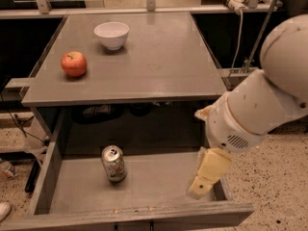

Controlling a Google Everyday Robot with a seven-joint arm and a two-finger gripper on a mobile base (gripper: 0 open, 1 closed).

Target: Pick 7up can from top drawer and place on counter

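Note:
The 7up can (113, 163), silvery with a greenish label and a pull-tab top, stands upright on the floor of the open top drawer (53, 167), left of its middle. The counter (159, 61) is the grey top above the drawer. My gripper (207, 174), cream-coloured, hangs from the large white arm (260, 105) over the drawer's right side, near its right wall. It is well to the right of the can and apart from it, and holds nothing that I can see.
A red apple (73, 64) and a white bowl (111, 35) sit on the left part of the counter. The drawer's front panel (144, 214) runs along the bottom. Cables and a metal rail (240, 13) stand behind the counter on the right. The floor is speckled.

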